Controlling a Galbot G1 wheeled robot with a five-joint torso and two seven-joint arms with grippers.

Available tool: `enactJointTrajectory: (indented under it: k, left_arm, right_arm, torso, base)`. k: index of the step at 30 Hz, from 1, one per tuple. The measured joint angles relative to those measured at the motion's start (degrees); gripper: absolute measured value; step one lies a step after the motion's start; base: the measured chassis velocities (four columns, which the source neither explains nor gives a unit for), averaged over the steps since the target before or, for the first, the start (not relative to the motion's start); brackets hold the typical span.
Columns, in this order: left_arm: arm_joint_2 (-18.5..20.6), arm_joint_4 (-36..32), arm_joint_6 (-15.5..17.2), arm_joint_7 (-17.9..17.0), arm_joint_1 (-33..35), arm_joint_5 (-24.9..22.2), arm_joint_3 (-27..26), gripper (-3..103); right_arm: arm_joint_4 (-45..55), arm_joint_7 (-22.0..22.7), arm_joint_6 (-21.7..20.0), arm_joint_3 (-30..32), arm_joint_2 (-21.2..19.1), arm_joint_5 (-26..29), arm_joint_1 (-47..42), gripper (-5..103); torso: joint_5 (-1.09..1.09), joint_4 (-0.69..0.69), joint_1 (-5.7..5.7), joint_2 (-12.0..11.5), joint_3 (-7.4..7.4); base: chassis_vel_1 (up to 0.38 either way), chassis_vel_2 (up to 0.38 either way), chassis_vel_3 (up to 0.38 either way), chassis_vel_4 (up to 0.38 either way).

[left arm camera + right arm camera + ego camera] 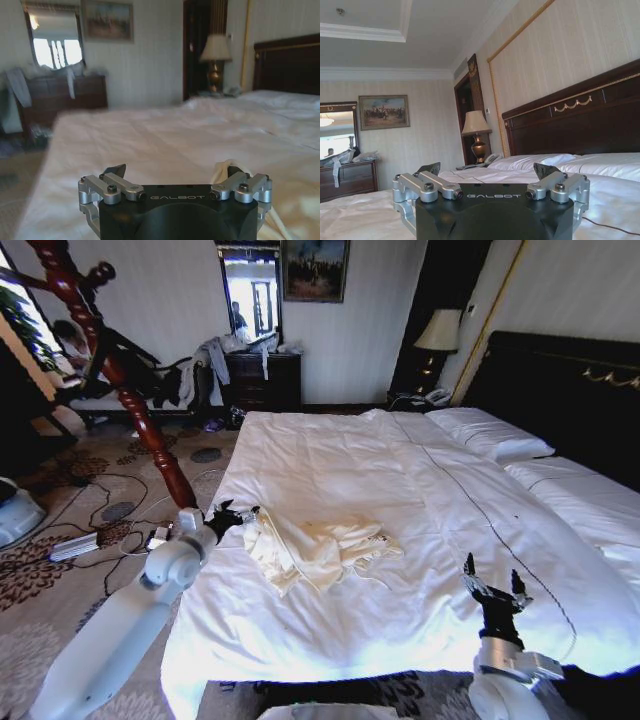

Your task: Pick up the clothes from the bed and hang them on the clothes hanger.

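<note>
Cream long-sleeved shirt (318, 548) lies crumpled on the white-sheeted bed (420, 480), near its left edge; left gripper (232, 514) hovering above the shirt's left end, fingers apart, cream fabric beside one finger (235, 172); right gripper (494, 590) upright over the near right sheet, fingers spread, holding nothing.

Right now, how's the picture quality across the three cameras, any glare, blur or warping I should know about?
Head view: wide-angle bending at the edges, strong glare on the bed sheet, the clothes still readable. Left wrist view: left gripper sharp, room behind soft. Right wrist view: evenly lit, right gripper crisp, mirror bright.
</note>
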Motion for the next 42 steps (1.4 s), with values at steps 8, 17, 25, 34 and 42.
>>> enactJointTrajectory:
  k: [8,17,25,34,42]
  left_arm:
    - [-1.43,1.65,16.45,-15.91,4.96,-14.09,-1.43,100]
    - [0.72,-1.82,-4.12,11.21,12.39,8.81,-1.38,100]
    - [-1.6,4.57,-33.56,33.53,16.12,27.35,-4.35,100]
    - [-4.46,8.91,-44.22,45.17,18.84,27.17,-8.43,100]
    - [-3.54,11.32,-48.21,63.75,19.56,22.4,-13.88,100]
  right_arm:
    - [1.01,0.11,0.26,0.31,0.38,-0.29,-0.89,100]
    - [1.35,0.2,0.39,0.56,0.26,-0.44,-1.15,100]
    - [1.35,0.22,0.19,0.21,0.38,-0.94,-1.25,100]
    - [0.86,0.23,0.0,0.09,0.47,-1.09,-1.24,100]
    - [-0.26,0.25,-0.06,-0.3,0.57,-1.13,-0.63,100]
  torso:
    - [-0.01,0.01,0.0,-0.01,0.0]
    - [0.01,0.0,0.0,0.0,0.0]
    - [-0.01,0.0,0.0,-0.01,0.0]
    - [0.0,0.0,0.0,0.0,0.0]
    - [0.01,0.0,0.0,-0.01,0.0]
  base:
    - [0.0,0.0,0.0,0.0]
    - [0.0,0.0,0.0,0.0]
    - [0.0,0.0,0.0,0.0]
    - [0.0,0.0,0.0,0.0]
    - [0.0,0.0,0.0,0.0]
